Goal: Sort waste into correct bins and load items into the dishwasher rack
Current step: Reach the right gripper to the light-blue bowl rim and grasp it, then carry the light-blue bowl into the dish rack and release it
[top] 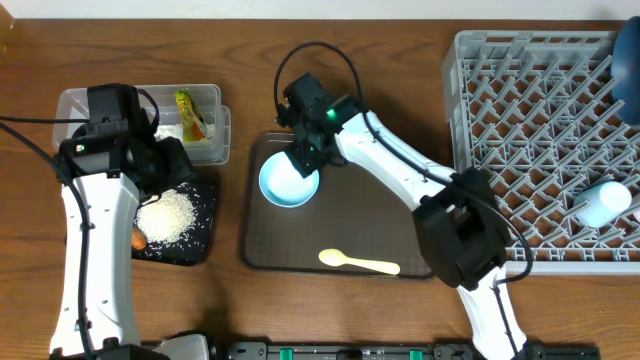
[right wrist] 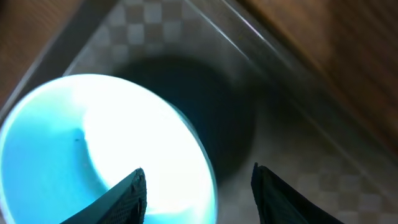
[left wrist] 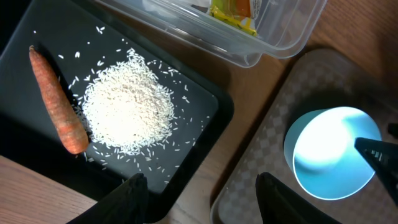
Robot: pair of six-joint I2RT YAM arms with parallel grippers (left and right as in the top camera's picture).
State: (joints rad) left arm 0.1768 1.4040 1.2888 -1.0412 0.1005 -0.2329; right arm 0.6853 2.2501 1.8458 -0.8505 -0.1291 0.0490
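Note:
A light-blue bowl [top: 288,185] stands upright at the back left of the brown tray [top: 400,230]. My right gripper [top: 305,155] is open, its fingers [right wrist: 199,186] on either side of the bowl's rim [right wrist: 93,143]. My left gripper [left wrist: 202,193] is open and empty above the gap between the black tray [left wrist: 205,118] and the brown tray [left wrist: 261,155]. Rice [left wrist: 127,115] and a carrot piece [left wrist: 56,99] lie in the black tray. The yellow-green snack packet [left wrist: 236,12] lies in the clear tub [left wrist: 273,50]. The cream spoon [top: 358,263] lies on the brown tray.
The grey rack [top: 520,100] fills the right side. A dark-blue plate [top: 628,55] stands at its far right edge, and a pale vessel [top: 605,203] lies lower right in it. The clear tub [top: 215,100] sits behind the black tray [top: 200,225].

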